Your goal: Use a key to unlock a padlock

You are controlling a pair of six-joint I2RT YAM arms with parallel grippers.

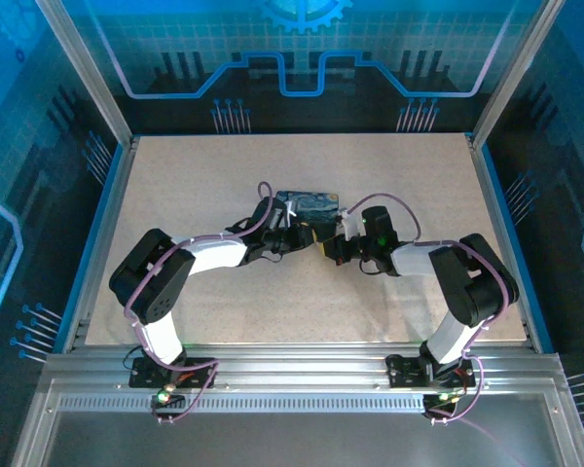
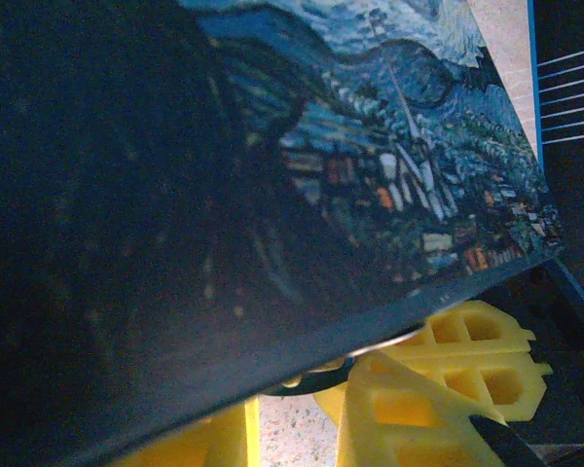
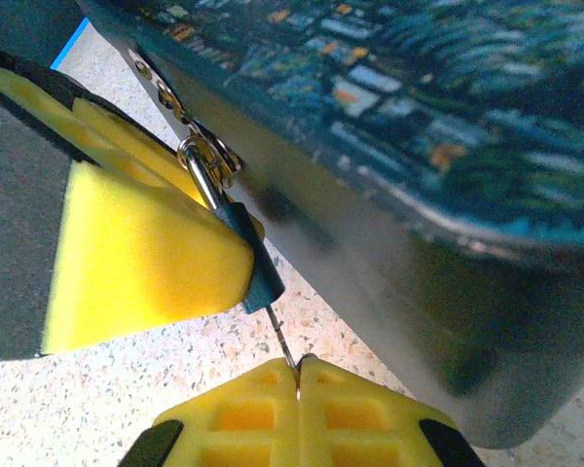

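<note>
The padlock (image 3: pixel 251 265), a small dark teal block with a thin steel shackle, is clamped between the smooth yellow foam pads (image 3: pixel 127 253) of the narrowed left tool (image 1: pixel 298 235). Its shackle is threaded through a metal ring on the side of the starry-night tin (image 3: pixel 419 117). The key (image 3: pixel 283 339), a slim grey sliver, is pinched in the fully closed, waffle-moulded right tool (image 3: pixel 298 389). Its tip is set at the padlock's underside, above the speckled desk (image 3: pixel 97 409).

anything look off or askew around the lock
Nothing stands out. The padlock hangs from the hasp on the tin, and the key runs roughly in line from its bottom into the shut right end effector.
</note>
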